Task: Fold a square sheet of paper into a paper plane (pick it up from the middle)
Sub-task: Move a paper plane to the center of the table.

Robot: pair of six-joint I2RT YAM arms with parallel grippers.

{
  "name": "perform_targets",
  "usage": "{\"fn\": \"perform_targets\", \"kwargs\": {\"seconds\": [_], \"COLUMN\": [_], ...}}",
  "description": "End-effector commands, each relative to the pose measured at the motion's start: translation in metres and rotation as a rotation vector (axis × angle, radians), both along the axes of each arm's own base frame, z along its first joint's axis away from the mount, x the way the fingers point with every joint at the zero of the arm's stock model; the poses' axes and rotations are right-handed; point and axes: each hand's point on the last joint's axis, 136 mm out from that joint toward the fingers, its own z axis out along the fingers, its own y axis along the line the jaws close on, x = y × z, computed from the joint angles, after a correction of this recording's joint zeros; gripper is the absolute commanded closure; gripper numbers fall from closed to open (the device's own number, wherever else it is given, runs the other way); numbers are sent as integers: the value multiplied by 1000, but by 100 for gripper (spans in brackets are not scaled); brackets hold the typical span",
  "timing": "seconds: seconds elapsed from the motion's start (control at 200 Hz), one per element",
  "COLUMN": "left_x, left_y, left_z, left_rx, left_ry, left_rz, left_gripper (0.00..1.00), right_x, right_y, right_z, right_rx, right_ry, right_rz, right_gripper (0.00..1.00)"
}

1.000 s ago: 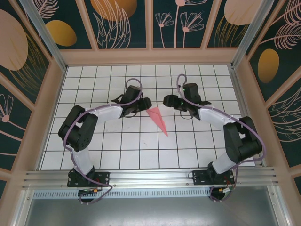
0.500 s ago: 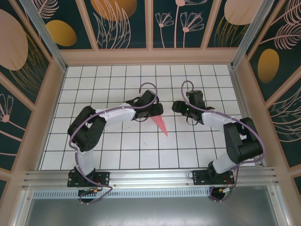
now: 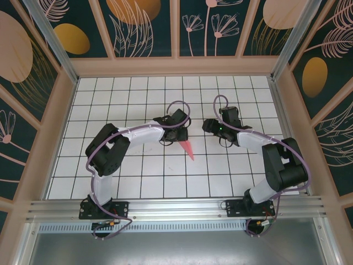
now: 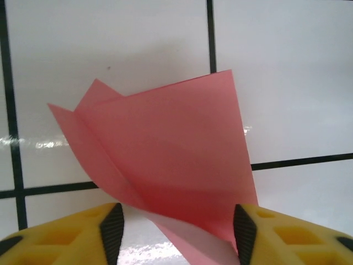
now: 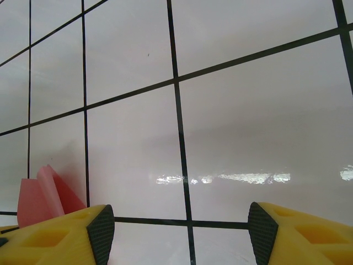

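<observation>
The square sheet of paper is folded into a slim salmon-pink paper plane (image 3: 188, 148) that lies on the white grid table, its tip pointing toward the near edge. My left gripper (image 3: 181, 134) sits over the plane's wide end. In the left wrist view its yellow fingers (image 4: 83, 232) stand open on either side of the raised folded flaps (image 4: 176, 160). The right pad is at the paper's edge and a gap shows on the left. My right gripper (image 3: 206, 126) is open just to the right of the plane, with bare tile between its pads (image 5: 179, 232). The plane's flaps (image 5: 44, 193) show at that view's left edge.
The white grid table (image 3: 143, 176) is walled by a wooden frame (image 3: 176, 66) at the back and sides. An aluminium rail (image 3: 176, 207) runs along the near edge by the arm bases. Both forearms reach in over the table's middle.
My left gripper has moved right, from beside the plane to over its wide end, and now covers that end from above. The right gripper drew back a little to the right and then stayed put.
</observation>
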Motion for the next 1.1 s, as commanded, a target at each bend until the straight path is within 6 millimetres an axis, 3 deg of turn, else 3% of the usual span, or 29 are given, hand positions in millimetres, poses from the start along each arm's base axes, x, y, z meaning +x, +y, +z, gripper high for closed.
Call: {"fn": "perform_targets", "kwargs": {"seconds": [0.0, 0.12, 0.215, 0.505, 0.741, 0.951, 1.016, 1.096], "left_x": [-5, -9, -12, -20, -32, -31, -23, -24], "left_y": [10, 8, 7, 16, 24, 23, 15, 13], "left_z": [12, 13, 15, 23, 11, 13, 24, 19], "left_rx": [-12, -82, -133, -183, -183, -237, -299, -352], "left_ry": [-15, -11, -10, -18, 14, -2, -36, -43], "left_rz": [36, 76, 102, 149, 164, 199, 212, 229], "left_gripper": [51, 63, 66, 60, 63, 76, 83, 90], "right_x": [1, 1, 0, -1, -1, -2, -2, -2], "right_y": [0, 1, 1, 3, 4, 7, 8, 10], "right_z": [1, -1, -3, -7, -10, -10, -10, -10], "right_rx": [29, 30, 31, 40, 42, 50, 53, 53], "right_ry": [0, 9, 14, 30, 39, 42, 41, 38], "right_rz": [-8, -7, -6, 2, 6, 13, 19, 27], "right_gripper": [32, 33, 33, 35, 35, 36, 36, 36]}}
